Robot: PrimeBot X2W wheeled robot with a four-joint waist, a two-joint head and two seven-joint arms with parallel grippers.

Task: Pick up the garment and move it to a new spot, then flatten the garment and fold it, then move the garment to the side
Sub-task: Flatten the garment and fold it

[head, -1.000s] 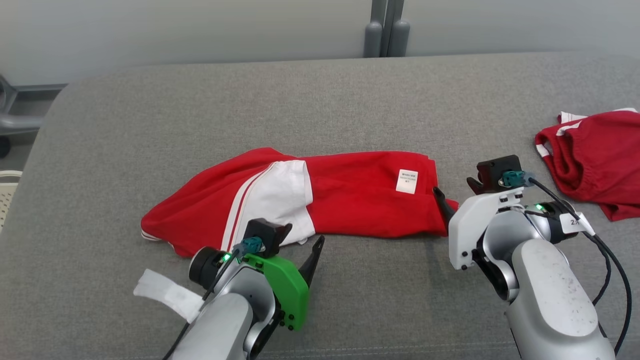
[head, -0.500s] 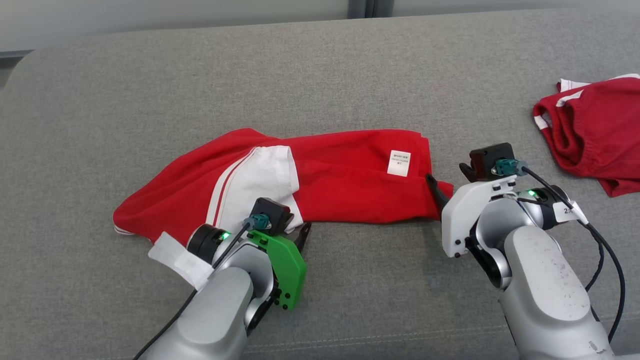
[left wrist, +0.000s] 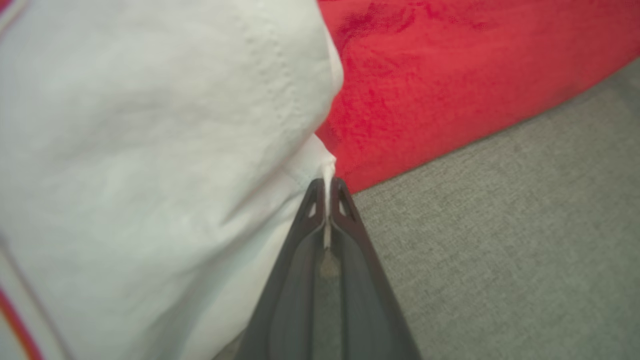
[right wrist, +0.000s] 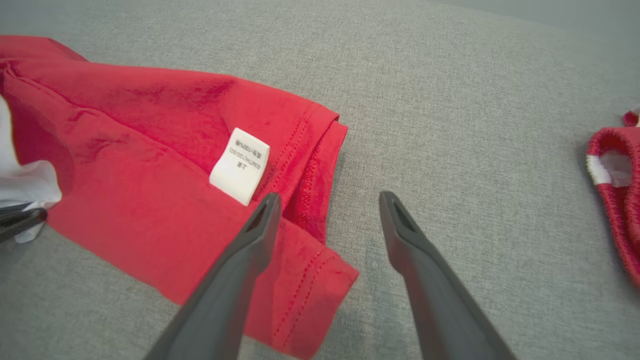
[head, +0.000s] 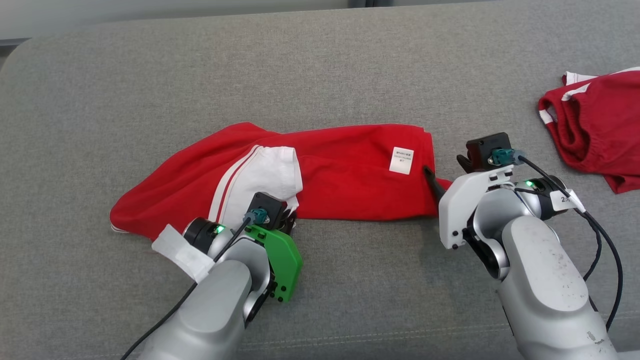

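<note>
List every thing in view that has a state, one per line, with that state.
red garment, unfolded and rumpled, lying on the grey cushion, white panel showing.
label, lying flat, face up on the red garment.
left claw, shut on the white panel's edge.
right claw, open, fingers astride the red garment's hemmed end.
second garment, bunched up, lying apart at the right.

Bare grey cushion (head: 320, 75) lies open behind the garment (head: 350, 180) and in front of it, between the two arms. A strip of bare cushion separates the garment's right hem from the second red garment (head: 595, 130) at far right. The left gripper (left wrist: 327, 182), pinched on the white edge, and the right gripper (right wrist: 330, 200), spread astride the hem corner, crowd the near side.
</note>
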